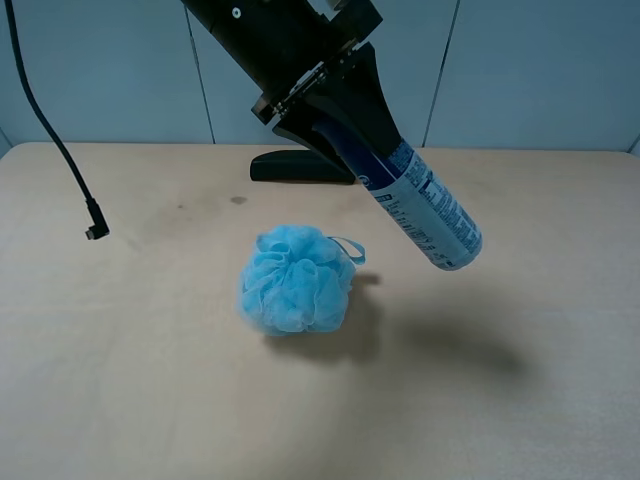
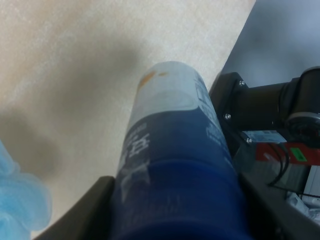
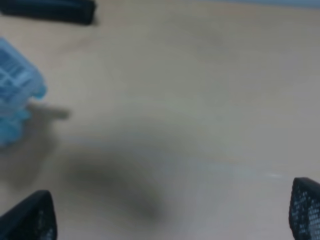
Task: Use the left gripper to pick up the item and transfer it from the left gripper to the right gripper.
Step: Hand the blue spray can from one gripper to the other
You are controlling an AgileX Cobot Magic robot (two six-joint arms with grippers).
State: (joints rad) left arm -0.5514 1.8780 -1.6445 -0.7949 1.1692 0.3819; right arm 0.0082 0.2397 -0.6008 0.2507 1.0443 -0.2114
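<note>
Closest to us is the item (image 2: 170, 150), the slim bottle. It fills the left wrist view w/ its dark blue cap end seated between the fingers (image 2: 87, 210) of the left gripper (image 1: 372, 140). That gripper is clamped on the cap end. The label end sticks out, slanting down in the air above the table (image 1: 150, 380); in the high view it hangs to the right of the blue pouf (image 1: 295, 280), apart from it. The right gripper (image 3: 167, 215) is spread wide w/ nothing between its tips, looking down at the tabletop.

We judge pickup done, handover pending. To do it well, we'd bring the right gripper onto the free label section, approx. mid-length, jaws square across the cylinder, not at the rounded end where it could slip. Right closes fully first; only then does the left let go. Do it clear of the pouf and the black case (image 1: 300, 165) behind.
</note>
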